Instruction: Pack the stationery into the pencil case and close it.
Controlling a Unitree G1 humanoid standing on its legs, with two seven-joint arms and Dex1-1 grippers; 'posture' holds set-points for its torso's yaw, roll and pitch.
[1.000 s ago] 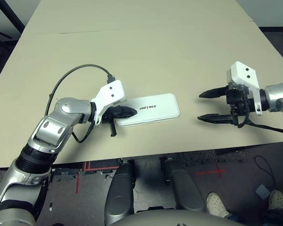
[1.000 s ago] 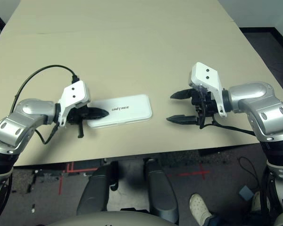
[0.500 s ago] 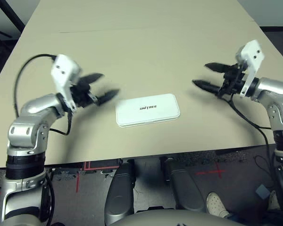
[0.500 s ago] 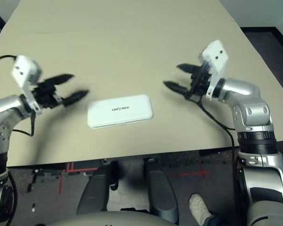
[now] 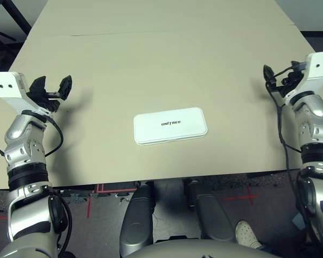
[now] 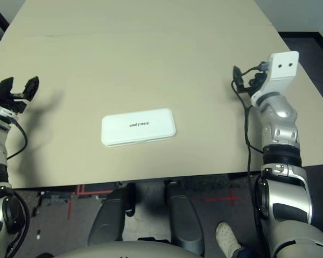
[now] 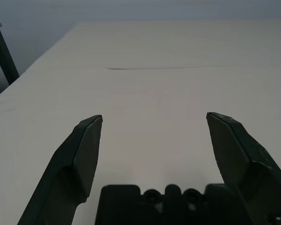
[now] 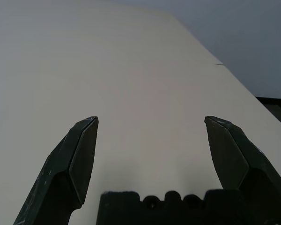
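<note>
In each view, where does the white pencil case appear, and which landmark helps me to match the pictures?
Left eye view: pencil case lies closed, slightly right of centre, near the table's front edge.
Right eye view: it lies closed, left of centre, near the same edge.
Left wrist view: bare table beyond the open jaws, no case.
Right wrist view: bare table beyond the open jaws, no case.
Shared landmark: the table seam, also in the right eye and left wrist views.
</note>
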